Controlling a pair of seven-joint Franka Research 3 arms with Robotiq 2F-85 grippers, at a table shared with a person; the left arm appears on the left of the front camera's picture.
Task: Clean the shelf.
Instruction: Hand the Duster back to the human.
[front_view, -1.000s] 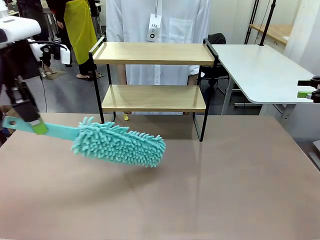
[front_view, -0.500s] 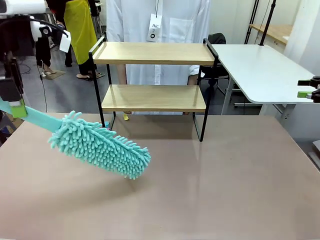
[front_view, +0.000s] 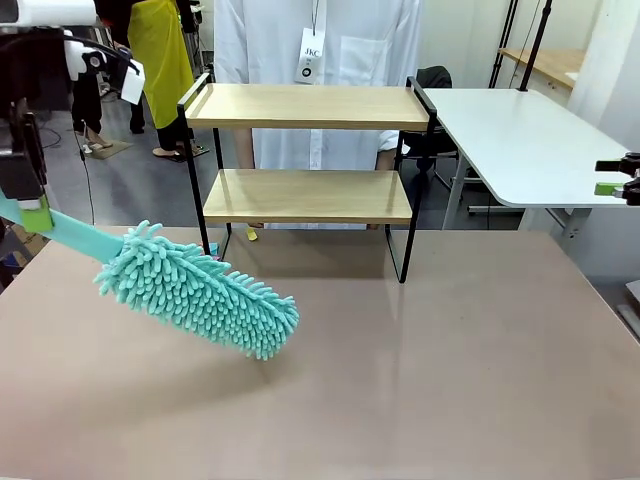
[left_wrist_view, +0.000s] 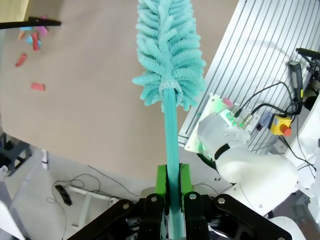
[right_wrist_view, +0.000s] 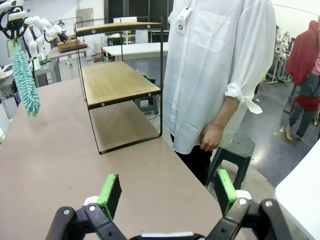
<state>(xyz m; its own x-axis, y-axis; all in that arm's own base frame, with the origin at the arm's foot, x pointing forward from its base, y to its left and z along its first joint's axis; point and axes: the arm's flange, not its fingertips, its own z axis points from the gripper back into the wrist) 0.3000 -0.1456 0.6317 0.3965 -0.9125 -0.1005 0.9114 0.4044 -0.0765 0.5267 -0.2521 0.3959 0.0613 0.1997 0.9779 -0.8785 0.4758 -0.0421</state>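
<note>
shelf (front_view: 307, 150) bare; left gripper (front_view: 28, 212) clamps duster (front_view: 197, 291)

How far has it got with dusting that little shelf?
Done: the left gripper has clamped the teal duster by its handle and holds it above the table. In hand: the duster's head hangs left of the shelf, not touching it. Left: nothing. The right gripper waits open.

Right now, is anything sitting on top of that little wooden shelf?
Both boards of the shelf look bare. A person in a white shirt stands behind it. The table top beneath it shows under the lower board.
</note>
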